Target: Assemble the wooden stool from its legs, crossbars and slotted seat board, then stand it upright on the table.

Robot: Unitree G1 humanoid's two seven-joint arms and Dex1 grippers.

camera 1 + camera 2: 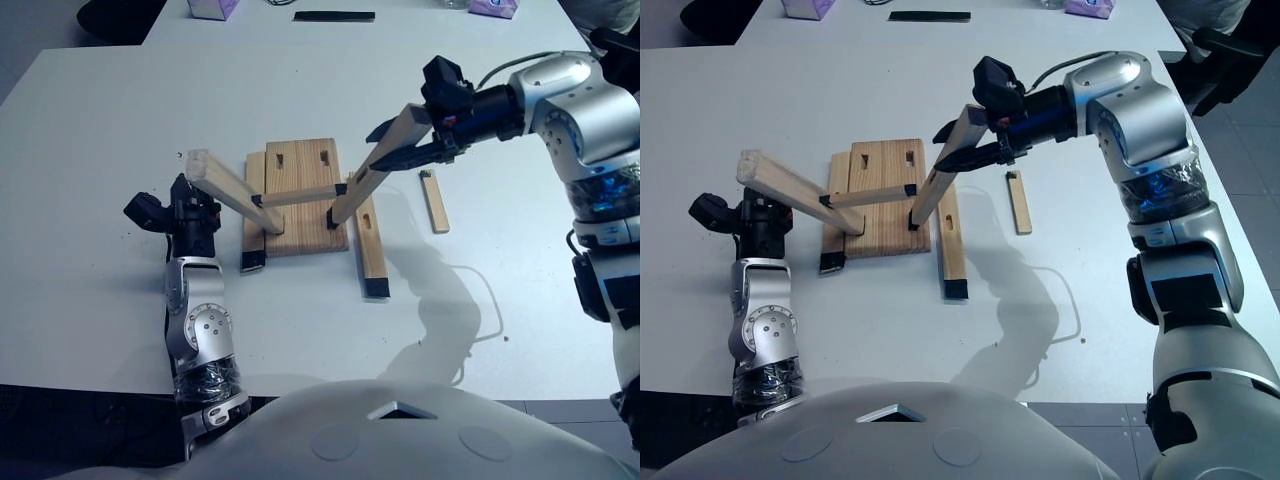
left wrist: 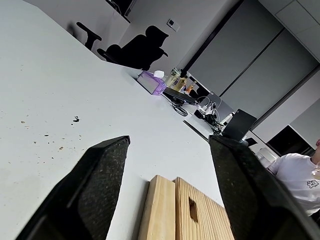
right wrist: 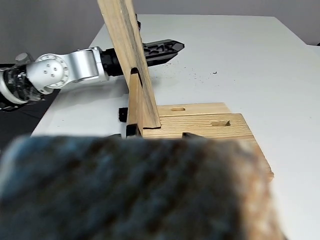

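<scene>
head stereo pair looking down over table point(image 1: 100, 150), wrist cameras low, close, sharing seat board point(image 1: 305, 230)

On the white table point(image 1: 100, 120), the slotted wooden seat board point(image 1: 305, 232) bears a left tilted leg point(image 1: 230, 190) and right tilted leg point(image 1: 358, 190), a short crossbar point(image 1: 300, 195) between; a left flat leg point(image 1: 251, 248) and right flat leg point(image 1: 372, 250) flank it, a thin slat point(image 1: 435, 205) farther right.
</scene>
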